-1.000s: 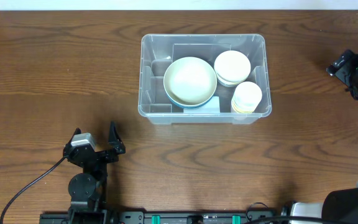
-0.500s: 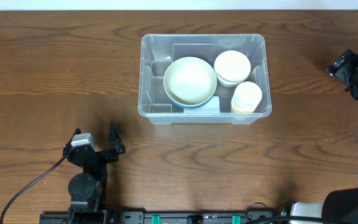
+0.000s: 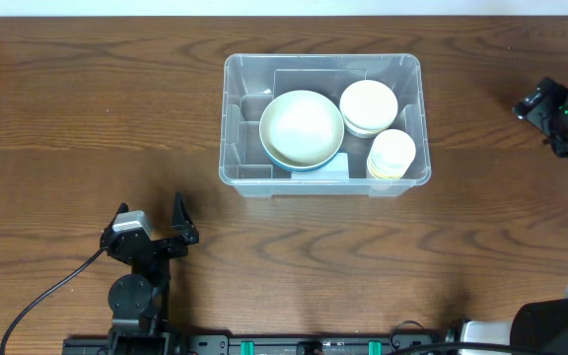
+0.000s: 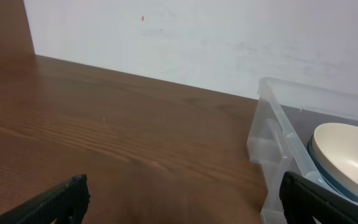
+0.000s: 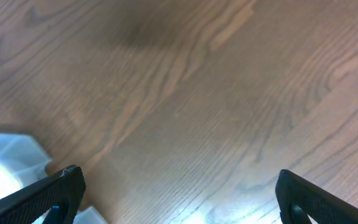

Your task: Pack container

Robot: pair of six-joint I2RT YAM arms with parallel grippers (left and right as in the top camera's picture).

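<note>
Black left gripper [image 3: 149, 209]: closest thing in the scene, parked low near the front edge of the brown wood-grain table [image 3: 87, 118], left of centre. Its 2 fingers are spread wide with nothing between them, so it's wide apart and empty. Its own wrist view agrees: both tips sit out at the bottom corners with bare wood between.
Black cable [image 3: 37, 296]: curls off the left gripper's wrist toward the front-left corner.
Large clear rectangular plastic tub [image 3: 227, 128]: sits flat on the table beyond the left gripper, roughly mid-table and a bit to the right, long side running left to right. It's well apart from both grippers.
Inside the tub: a big cream bowl [image 3: 304, 126] sits left of centre, nested in a blue bowl [image 3: 299, 168] whose rim just peeks out on the near side. A smaller cream bowl [image 3: 368, 104] is in the far-right corner. A round cream cup [image 3: 392, 150] is in the near-right corner, just beside the smaller bowl; can't tell if it's 1 or a stack.
Black right gripper [image 5: 179, 180]: out at the right edge of the table, about level with the tub. Its fingers are wide apart and holding nothing, and a corner of the tub shows at the lower left of its wrist view.
White wall [image 4: 197, 37]: runs behind the table's far edge.
</note>
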